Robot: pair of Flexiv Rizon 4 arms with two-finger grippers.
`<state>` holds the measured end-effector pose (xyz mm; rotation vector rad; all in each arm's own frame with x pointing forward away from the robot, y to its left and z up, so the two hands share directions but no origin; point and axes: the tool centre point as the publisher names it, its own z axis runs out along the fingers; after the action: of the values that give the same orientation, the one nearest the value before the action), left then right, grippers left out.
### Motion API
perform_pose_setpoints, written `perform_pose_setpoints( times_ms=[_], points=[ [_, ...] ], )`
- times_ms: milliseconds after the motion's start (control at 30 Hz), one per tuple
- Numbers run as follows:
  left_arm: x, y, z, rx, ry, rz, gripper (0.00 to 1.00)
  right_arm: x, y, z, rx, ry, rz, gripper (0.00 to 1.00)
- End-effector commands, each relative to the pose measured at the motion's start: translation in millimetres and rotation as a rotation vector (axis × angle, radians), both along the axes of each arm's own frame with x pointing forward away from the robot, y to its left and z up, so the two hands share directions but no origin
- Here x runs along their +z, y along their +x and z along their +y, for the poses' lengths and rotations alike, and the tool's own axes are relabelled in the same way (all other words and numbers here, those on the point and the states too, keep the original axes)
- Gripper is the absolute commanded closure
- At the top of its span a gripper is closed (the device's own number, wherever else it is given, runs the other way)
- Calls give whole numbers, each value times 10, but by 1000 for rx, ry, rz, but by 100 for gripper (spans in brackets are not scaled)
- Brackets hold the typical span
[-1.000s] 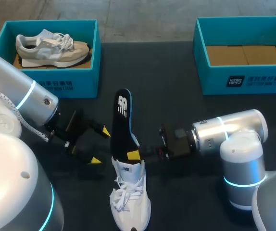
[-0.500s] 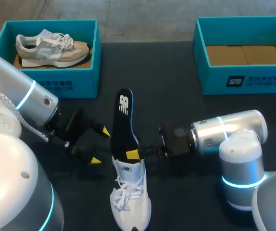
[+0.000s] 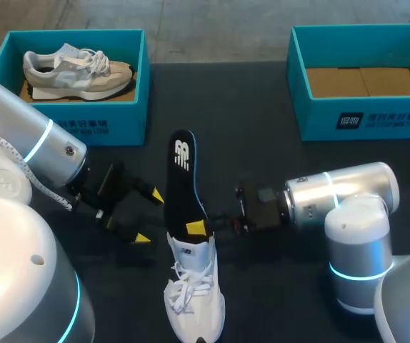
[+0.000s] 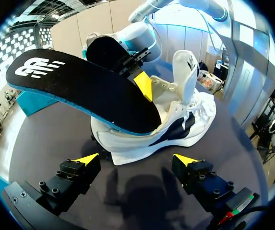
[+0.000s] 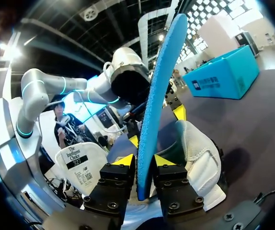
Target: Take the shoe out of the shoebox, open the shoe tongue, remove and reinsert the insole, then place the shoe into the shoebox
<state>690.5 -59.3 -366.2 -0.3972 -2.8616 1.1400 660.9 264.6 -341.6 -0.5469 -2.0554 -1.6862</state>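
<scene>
**Insole pinched in right jaws at shoe mouth**

White shoe (image 3: 194, 289) sits on its sole on the dark tabletop (image 3: 262, 143), near the robot's edge, btwn both arms, toe toward the robot. Its tongue (image 4: 185, 64) stands up. Black insole (image 3: 184, 182) w/ blue edge rises tilted from the shoe's opening, logo end up & away.

Right arm (image 3: 333, 200): right jaws narrow, both yellow tips (image 5: 123, 160) pressed on the insole's lower part from two sides.

Left arm (image 3: 26, 143): left jaws spread wide, just beside the shoe's heel end, not touching it.

Far left, teal shoebox (image 3: 119, 121) holds a beige shoe (image 3: 76, 68). Far right shoebox (image 3: 362, 118) shows a cardboard floor.
</scene>
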Motion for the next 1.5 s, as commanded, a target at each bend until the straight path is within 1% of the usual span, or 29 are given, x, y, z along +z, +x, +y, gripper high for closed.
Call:
perform_pose_setpoints(
  times_ms=[33, 133, 367, 900, 1267, 1500],
  points=[
    [3, -10, -4, 1, 3, -2, 0, 23, -11, 55, -5, -16, -3, 71],
    [3, -10, -4, 1, 3, -2, 0, 35, -8, 64, -10, -22, -6, 67],
    [3, -10, -4, 1, 3, -2, 0, 77, 24, 84, -22, -38, -12, 70],
    [3, -10, -4, 1, 3, -2, 0, 135, 107, 142, -23, -38, -22, 71],
    [3, -10, -4, 1, 3, -2, 0, 220, 149, 149, -59, -10, -47, 70],
    [3, -10, -4, 1, 3, -2, 0, 240, 197, 162, -80, 18, -48, 70]
  ],
)
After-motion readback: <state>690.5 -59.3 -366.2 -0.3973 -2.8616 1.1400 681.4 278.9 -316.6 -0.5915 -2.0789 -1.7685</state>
